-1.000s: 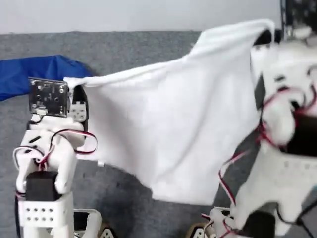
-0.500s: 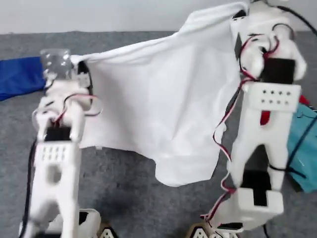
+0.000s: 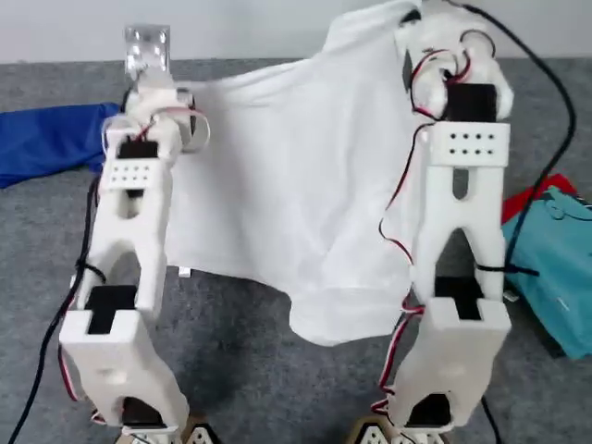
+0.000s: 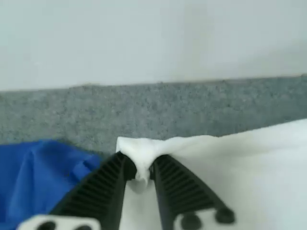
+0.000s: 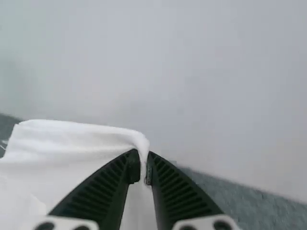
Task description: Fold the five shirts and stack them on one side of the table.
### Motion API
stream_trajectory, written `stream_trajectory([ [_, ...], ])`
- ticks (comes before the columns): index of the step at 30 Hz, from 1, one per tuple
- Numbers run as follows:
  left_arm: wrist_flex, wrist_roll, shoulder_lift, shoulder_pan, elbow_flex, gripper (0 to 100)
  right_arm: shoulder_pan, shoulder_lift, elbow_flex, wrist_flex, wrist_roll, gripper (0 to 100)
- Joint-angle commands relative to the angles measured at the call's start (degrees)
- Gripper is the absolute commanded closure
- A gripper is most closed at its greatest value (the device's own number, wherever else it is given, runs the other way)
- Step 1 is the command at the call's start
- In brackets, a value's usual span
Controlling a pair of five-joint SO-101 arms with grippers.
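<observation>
A white shirt (image 3: 296,194) hangs stretched between the two arms over the grey table, its lower hem resting on the cloth near the front. My left gripper (image 4: 140,168) is shut on one corner of the white shirt (image 4: 230,158) at the back left. My right gripper (image 5: 142,168) is shut on the other corner of the white shirt (image 5: 72,143), raised high at the back right. In the high view the left gripper (image 3: 180,102) and the right gripper (image 3: 407,18) sit at the shirt's two top corners.
A blue shirt (image 3: 51,139) lies bunched at the left edge of the table, also seen as the blue shirt (image 4: 38,177). A teal shirt (image 3: 555,268) over a red one (image 3: 546,190) lies at the right edge. A pale wall runs behind the table.
Both arms have stretched toward the back of the table, carrying the white shirt's corners away from the front. The shirt hangs flatter, and the teal and red shirts have come into sight.
</observation>
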Motion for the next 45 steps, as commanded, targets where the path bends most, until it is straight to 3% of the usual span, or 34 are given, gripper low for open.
stream_trajectory([
  [1,5.63,0.35,1.14,-0.35,-13.32,99,-1.45,4.18,-13.63,-1.45,-0.26,99.0],
  [8,15.82,0.26,8.97,-0.35,-30.29,99,-4.09,15.69,-31.38,-1.36,0.0,99.0],
  [16,25.32,0.26,20.13,-1.41,-46.64,99,-4.53,21.76,-33.49,3.65,0.0,99.0],
  [27,46.51,0.18,30.86,-6.51,-63.25,99,-4.44,20.97,-39.12,39.87,0.09,99.0],
  [31,56.26,-7.38,32.7,-6.51,-67.47,99,-4.88,19.65,-43.43,52.79,2.46,99.0],
  [34,64.79,-12.92,33.58,-5.27,-69.23,99,-3.38,17.89,-43.34,52.7,2.64,99.0],
  [39,71.3,-16.79,35.87,-5.45,-70.29,99,-2.59,8.48,-31.38,52.79,2.64,99.1],
  [45,71.82,-18.2,37.63,-5.1,-70.02,99,-3.12,-10.77,4.48,52.44,2.81,99.1],
])
